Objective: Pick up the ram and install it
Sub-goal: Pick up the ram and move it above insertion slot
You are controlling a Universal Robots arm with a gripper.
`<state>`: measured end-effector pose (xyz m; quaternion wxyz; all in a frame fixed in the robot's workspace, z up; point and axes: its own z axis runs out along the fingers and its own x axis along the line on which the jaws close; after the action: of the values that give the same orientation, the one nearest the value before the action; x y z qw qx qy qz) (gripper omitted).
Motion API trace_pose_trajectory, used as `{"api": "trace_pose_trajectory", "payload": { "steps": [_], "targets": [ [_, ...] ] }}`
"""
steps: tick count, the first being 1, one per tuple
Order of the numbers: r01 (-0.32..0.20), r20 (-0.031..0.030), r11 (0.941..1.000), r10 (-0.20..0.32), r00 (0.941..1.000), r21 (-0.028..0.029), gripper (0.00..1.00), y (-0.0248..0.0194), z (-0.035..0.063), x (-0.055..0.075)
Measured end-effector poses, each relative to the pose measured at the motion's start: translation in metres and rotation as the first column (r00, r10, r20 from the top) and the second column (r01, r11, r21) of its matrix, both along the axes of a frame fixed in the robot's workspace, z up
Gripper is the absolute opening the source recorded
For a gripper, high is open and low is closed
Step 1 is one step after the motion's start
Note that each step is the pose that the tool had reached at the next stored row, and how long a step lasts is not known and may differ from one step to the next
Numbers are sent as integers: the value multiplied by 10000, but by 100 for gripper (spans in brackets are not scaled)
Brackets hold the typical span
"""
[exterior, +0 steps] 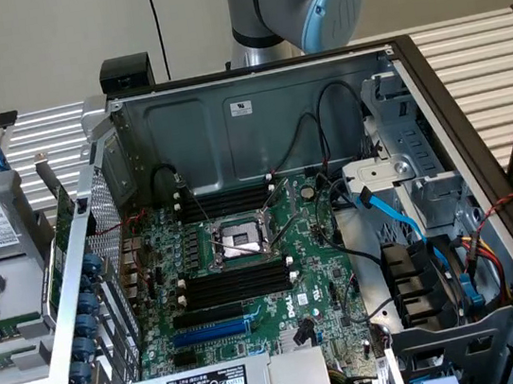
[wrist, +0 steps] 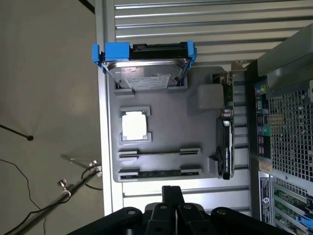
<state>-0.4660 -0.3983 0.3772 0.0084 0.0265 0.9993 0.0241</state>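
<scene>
Tool [wrist: 172, 194] pressed together, pinching nothing, near ram [wrist: 159, 173] seated in edge slot of gray tray [wrist: 168, 132]; CPU [wrist: 133, 125] and blue-bracketed hard drive [wrist: 144, 74] on same tray, PC case [wrist: 288, 122] alongside.

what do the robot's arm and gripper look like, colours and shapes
The arm is a silver-grey metal tube that ends in a rounded joint, closed by a light blue round cap. The gripper is matte black throughout, built from blocky, rounded linkage parts with narrow, flat-sided fingers.
</scene>
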Motion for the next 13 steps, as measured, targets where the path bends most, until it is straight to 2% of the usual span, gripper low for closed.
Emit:
{"api": "trace_pose_trajectory", "payload": {
  "steps": [3, 7, 10, 13],
  "targets": [
    [-544, 1, 9985, 544, 9985, -1, 10, 0, -3, 0],
    [-1266, -2, 9919, 1266, 9919, -2, 10, 0, -9, 1],
    [-1804, -2, 9836, 1804, 9836, -2, 10, 0, -15, 0],
    [-2343, -1, 9722, 2343, 9722, -1, 10, 0, -22, 1]
  ]
}}
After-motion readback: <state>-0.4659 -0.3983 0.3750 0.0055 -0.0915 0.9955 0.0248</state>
